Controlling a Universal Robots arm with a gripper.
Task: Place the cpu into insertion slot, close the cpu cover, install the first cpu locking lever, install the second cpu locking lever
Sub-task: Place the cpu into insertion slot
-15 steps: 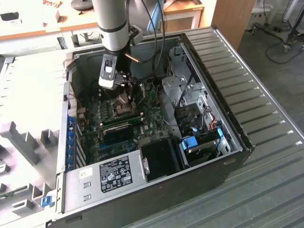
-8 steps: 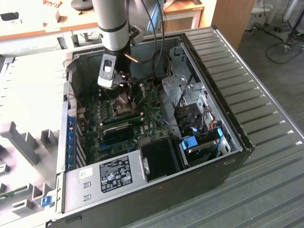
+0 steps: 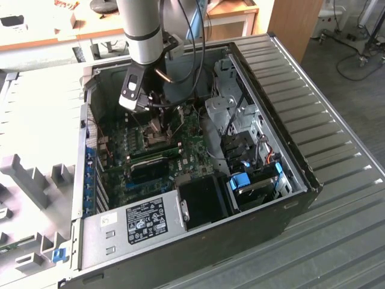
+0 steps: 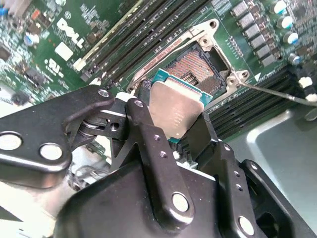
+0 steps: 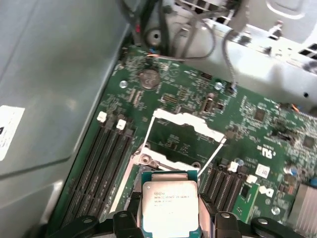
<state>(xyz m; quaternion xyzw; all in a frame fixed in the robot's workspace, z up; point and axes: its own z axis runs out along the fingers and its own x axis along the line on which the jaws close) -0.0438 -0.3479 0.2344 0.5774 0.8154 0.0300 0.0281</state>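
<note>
Pincer [image 4: 174, 121] is pinched on the chip [image 4: 176, 104], one finger on each of two opposite edges, metal top up in both wrist views. Chip hangs just over the near edge of the socket [image 4: 194, 65], apart from it and not seated; the pin field is bare. In the first wrist view the cover [image 5: 187, 120] stands swung up on its hinge beyond the chip, with board showing through its window. One lever [image 4: 270, 92], a thin metal rod, lies off the socket corner in the second wrist view, not hooked. Memory slots [image 4: 141, 47] run alongside the socket. All of this is on the green board [image 3: 195, 141] inside the opened case [image 3: 337, 114]

Progress, my read: step one is under way, not finished. Chip is not lined up yet and not down. Left to do: seat chip, shut cover, latch both levers. None of the four steps looks complete

Writing: a few lines of dark print on the chip top, a white logo and small white lettering on the board by the memory slots, and a big sticker [image 3: 147, 218] on the power supply [image 3: 102, 241]. Not reading any of it out
</note>
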